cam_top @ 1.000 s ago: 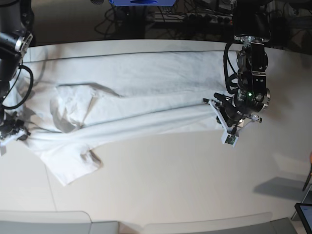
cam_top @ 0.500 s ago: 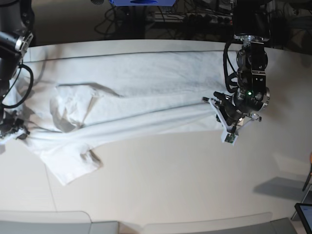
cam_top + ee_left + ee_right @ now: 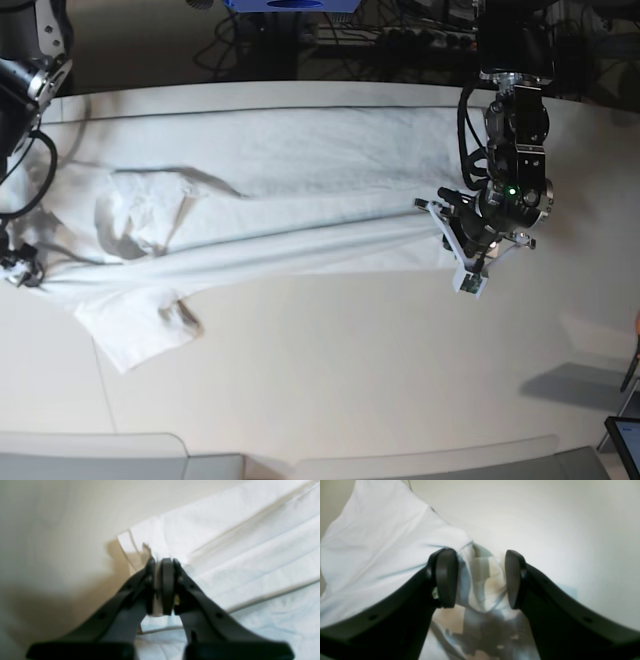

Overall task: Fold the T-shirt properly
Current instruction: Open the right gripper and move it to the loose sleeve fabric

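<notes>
The white T-shirt [image 3: 300, 170] lies stretched lengthwise across the back half of the table, with a long fold along its front and a sleeve [image 3: 140, 335] spilling toward the front left. At the shirt's right end my left gripper [image 3: 447, 222] is shut on a corner of the fabric; in the left wrist view its fingers [image 3: 161, 565] pinch a white layer of the T-shirt [image 3: 225, 542]. My right gripper [image 3: 18, 268] is at the far left edge. In the right wrist view its jaws [image 3: 480, 580] stand open around a bunched fold of the T-shirt [image 3: 382, 547].
Off-white tabletop [image 3: 380, 370] stretches in front of the shirt. Cables and dark equipment [image 3: 380, 35] run behind the back edge. Grey chair backs [image 3: 90, 455] line the near edge, and a tablet corner [image 3: 625, 440] shows at the bottom right.
The right gripper has opened after holding the shirt's left end shut. That end and the sleeve have slid a little left and lie flatter. The left arm has barely moved.
</notes>
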